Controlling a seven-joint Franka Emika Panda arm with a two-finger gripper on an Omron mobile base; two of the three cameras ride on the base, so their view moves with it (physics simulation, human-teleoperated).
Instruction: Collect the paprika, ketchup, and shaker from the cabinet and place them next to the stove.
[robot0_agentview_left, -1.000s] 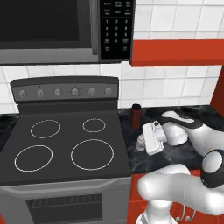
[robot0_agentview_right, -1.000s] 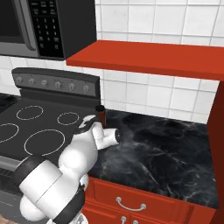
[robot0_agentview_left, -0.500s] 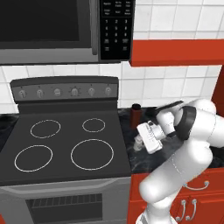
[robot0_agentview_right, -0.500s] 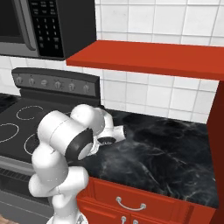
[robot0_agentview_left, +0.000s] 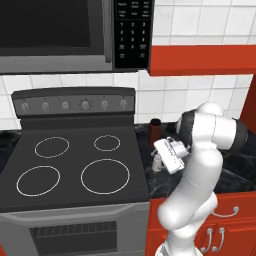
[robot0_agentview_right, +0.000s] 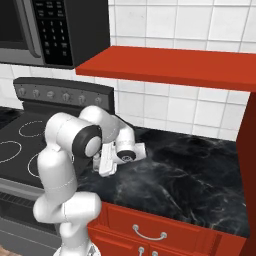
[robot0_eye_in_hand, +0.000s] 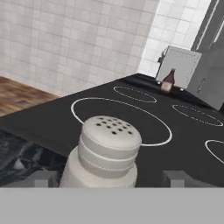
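1. The shaker, a light grey cylinder with a perforated rounded top, stands upright on the dark marbled bench, just beside the right edge of the stove.
2. In the hand view the two light grey fingertips sit one on each side of the shaker's base, with a visible gap between each tip and the body. The jaws stand apart around the shaker, not clamped on it.
3. In the left base view the gripper hangs low over the bench edge next to the cooktop, with the white hand turned toward the stove. The shaker itself is only partly hidden by the hand there.
4. In the right base view the gripper is at the same spot, between the stove and the open stretch of bench.
5. A slim dark red-brown jar, the paprika, stands upright on the bench behind the gripper, near the tiled wall and close beside the stove's back panel.
6. The red cabinet hangs above the bench, to the right of the microwave.
7. A small dark bottle shows in the hand view at the far side of the cooktop; its identity cannot be told.
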